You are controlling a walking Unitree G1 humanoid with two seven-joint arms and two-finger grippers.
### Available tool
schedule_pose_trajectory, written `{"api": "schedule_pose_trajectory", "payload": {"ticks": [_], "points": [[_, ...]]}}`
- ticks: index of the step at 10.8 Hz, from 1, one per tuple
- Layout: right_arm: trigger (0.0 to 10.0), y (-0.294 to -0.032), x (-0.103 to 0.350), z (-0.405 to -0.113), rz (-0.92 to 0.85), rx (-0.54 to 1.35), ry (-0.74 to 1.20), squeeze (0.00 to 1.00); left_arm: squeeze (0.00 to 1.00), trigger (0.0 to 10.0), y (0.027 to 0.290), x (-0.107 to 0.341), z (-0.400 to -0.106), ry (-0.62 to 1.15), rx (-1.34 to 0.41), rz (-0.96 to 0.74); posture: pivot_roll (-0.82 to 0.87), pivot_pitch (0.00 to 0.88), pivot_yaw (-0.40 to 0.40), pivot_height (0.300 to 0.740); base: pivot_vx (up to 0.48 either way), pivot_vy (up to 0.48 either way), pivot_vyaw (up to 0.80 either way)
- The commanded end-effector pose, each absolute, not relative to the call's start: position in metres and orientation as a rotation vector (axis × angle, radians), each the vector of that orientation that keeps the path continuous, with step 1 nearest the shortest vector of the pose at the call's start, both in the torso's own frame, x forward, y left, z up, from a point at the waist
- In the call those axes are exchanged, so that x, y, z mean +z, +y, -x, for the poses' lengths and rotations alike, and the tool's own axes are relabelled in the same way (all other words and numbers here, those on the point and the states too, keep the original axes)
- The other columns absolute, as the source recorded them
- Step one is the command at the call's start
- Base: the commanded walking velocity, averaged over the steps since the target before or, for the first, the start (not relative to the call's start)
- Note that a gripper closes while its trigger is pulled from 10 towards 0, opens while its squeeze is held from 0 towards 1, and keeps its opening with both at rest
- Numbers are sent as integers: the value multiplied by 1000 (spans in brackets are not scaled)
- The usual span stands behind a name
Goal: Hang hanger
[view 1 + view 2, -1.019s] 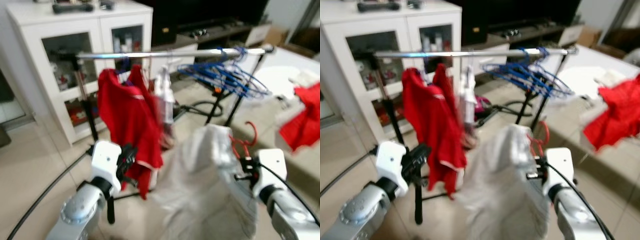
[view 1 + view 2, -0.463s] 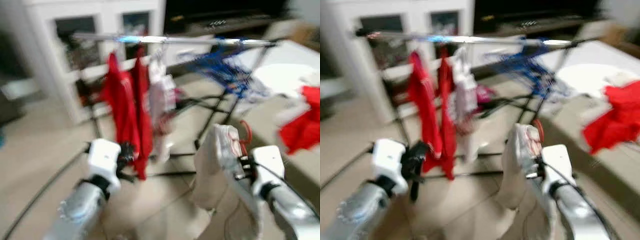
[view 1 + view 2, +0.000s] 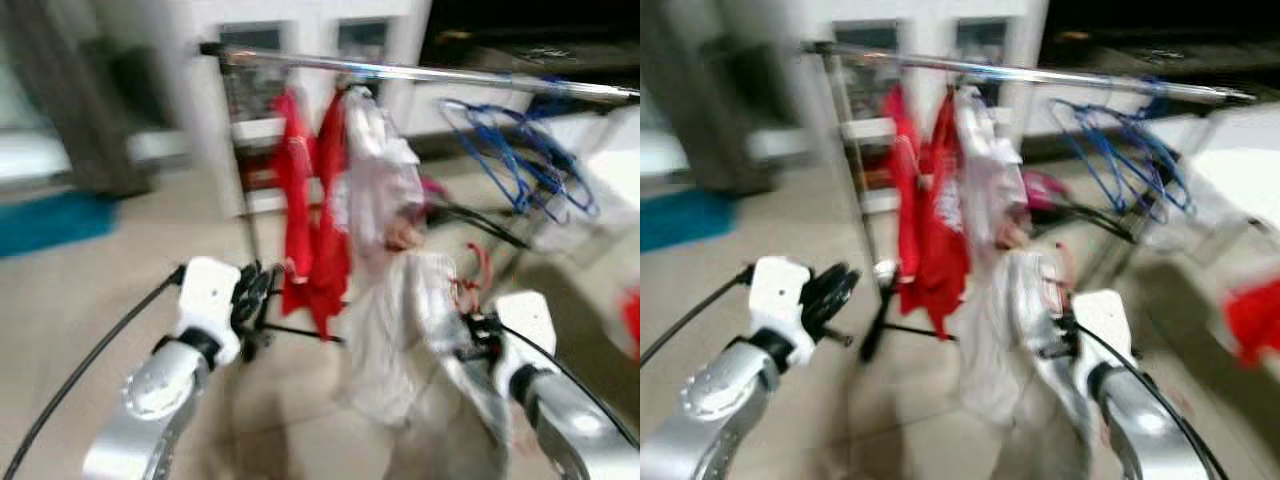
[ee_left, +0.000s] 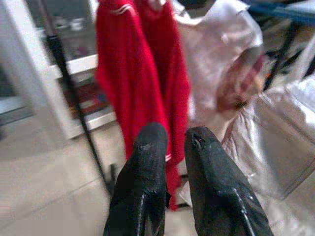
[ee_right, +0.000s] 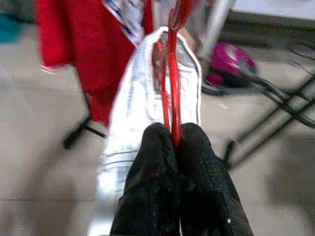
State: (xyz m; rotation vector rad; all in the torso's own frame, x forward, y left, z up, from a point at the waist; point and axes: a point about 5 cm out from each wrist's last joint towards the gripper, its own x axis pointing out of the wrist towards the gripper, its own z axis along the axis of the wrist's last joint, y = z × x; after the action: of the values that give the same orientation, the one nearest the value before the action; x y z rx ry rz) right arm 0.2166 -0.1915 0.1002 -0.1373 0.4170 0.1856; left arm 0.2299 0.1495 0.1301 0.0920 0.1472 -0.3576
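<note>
Camera panned, rail (image 3: 420, 72) now nearer; right gripper (image 5: 173, 135) pinches red hanger (image 5: 173, 73) carrying white garment (image 3: 405, 330), left gripper (image 4: 172, 142) slightly spread, empty.

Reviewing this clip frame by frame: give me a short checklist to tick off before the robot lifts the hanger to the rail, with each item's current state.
1. Grip on the red hanger: ok. The right end effector is shut on it.
2. White garment on that hanger: ok, it drapes from it.
3. Free space on the rail: ok. A bare stretch lies between the hung clothes and the blue hangers.
4. Hanger hook at rail height: not ok, it sits well below the rail.
5. Left end effector out of the way: ok, it holds nothing, fingers slightly apart, beside the red shirts.
6. Steady view: not ok, the head views are blurred.
</note>
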Motion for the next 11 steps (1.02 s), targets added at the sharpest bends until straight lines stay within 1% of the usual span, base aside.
{"api": "schedule_pose_trajectory", "payload": {"ticks": [1, 3, 6, 7, 9, 10, 11], "points": [[10000, -198, 107, -219, 147, 180, 377, 0, 0, 10000, 144, 131, -232, 142, -392, -81, 46, 34, 15, 740, 0, -371, 800], [10000, -198, 110, -220, 164, 262, 373, 0, 0, 10000, 143, 130, -237, 141, -404, -82, 37, 22, 14, 740, 0, -369, 800], [10000, -195, 111, -220, 184, 394, 392, 0, 0, 10000, 141, 131, -235, 134, -395, -68, 49, 15, -11, 740, 0, -371, 800], [10000, -191, 110, -219, 204, 488, 395, 0, 0, 10000, 144, 130, -233, 144, -381, -49, 63, 13, -24, 740, 0, 0, 800], [10000, -192, 112, -222, 204, 514, 380, 0, 0, 10000, 147, 131, -231, 139, -383, -67, 73, 6, -30, 740, 0, 0, 800], [10000, -190, 115, -223, 208, 558, 363, 0, 0, 10000, 144, 133, -230, 133, -417, -59, 78, 2, -31, 740, 0, 480, 800], [10000, -187, 119, -225, 234, 641, 337, 0, 0, 10000, 143, 138, -230, 116, -453, -110, 83, 0, -30, 740, 0, 0, 0]]}}
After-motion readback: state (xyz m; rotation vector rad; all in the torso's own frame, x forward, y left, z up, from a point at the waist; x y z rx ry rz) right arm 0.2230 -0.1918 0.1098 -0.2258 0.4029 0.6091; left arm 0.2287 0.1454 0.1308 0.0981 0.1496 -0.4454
